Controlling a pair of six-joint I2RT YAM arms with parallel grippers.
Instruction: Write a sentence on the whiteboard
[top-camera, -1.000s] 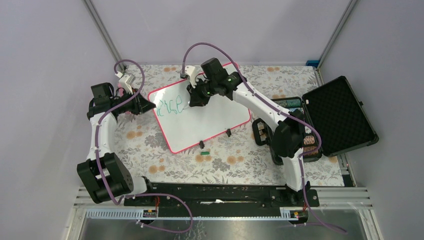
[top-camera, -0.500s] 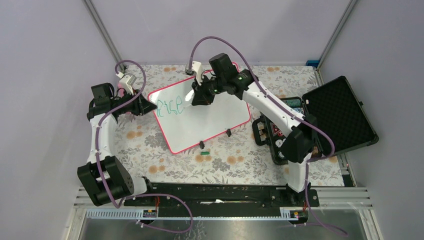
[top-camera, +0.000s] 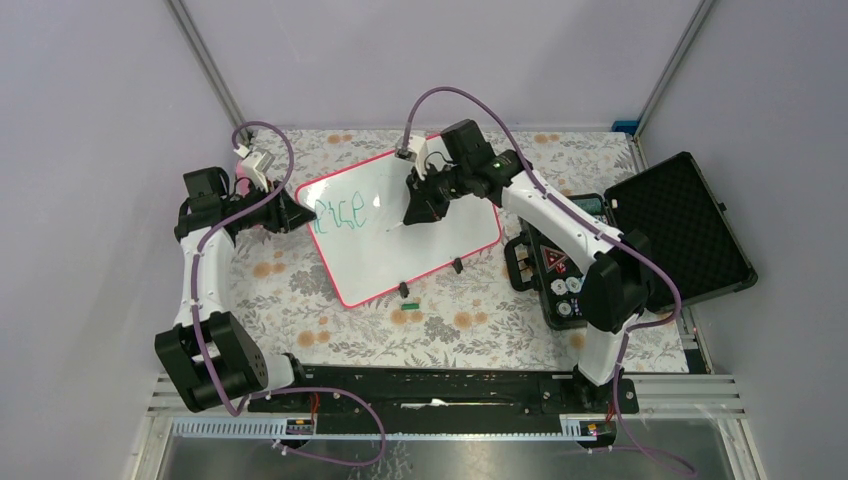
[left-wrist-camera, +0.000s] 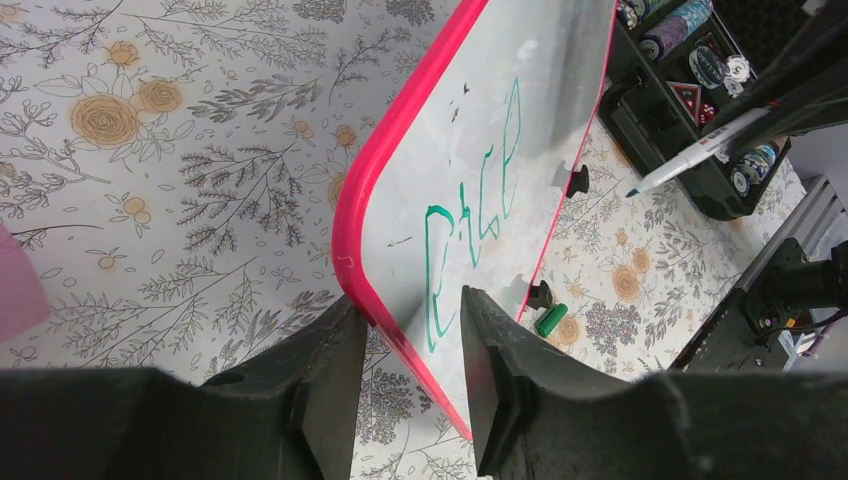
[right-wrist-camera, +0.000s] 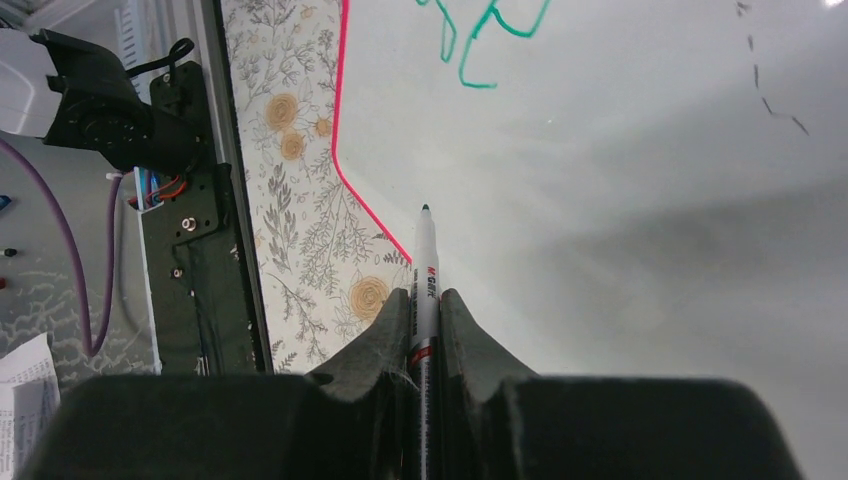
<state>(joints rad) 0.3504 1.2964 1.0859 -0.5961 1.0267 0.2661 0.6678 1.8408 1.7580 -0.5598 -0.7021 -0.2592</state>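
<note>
Right gripper (right-wrist-camera: 425, 300): jaws clamped on a white marker (right-wrist-camera: 424, 255), tip pointing out ahead of the fingers. It's over the middle-far part of the whiteboard (top-camera: 420, 250). The tip looks lifted well off the surface in the left wrist view, but I can't confirm contact from the other views.

Left gripper (left-wrist-camera: 410, 300): jaws apart, straddling the board's left corner, with the pink frame running between the fingers (left-wrist-camera: 335, 380). Not pinching. Can't tell if either finger touches the frame.

The whiteboard is propped at a tilt and skewed on the floral tablecloth (top-camera: 300, 290), centre of the table, between the two arms. Green lettering (top-camera: 340, 213) is a few scrawled characters at the board's left end, just right of the left gripper and well left of the marker tip. The rest of the board is blank apart from faint dark specks.

- Two small black clips (top-camera: 456, 265) sit on the board's near edge.
- Green marker cap (top-camera: 404, 303) is on the cloth just beside that edge.
- Open black foam-lined case (top-camera: 680, 230) is right of the board, with poker chips in its tray.
</note>
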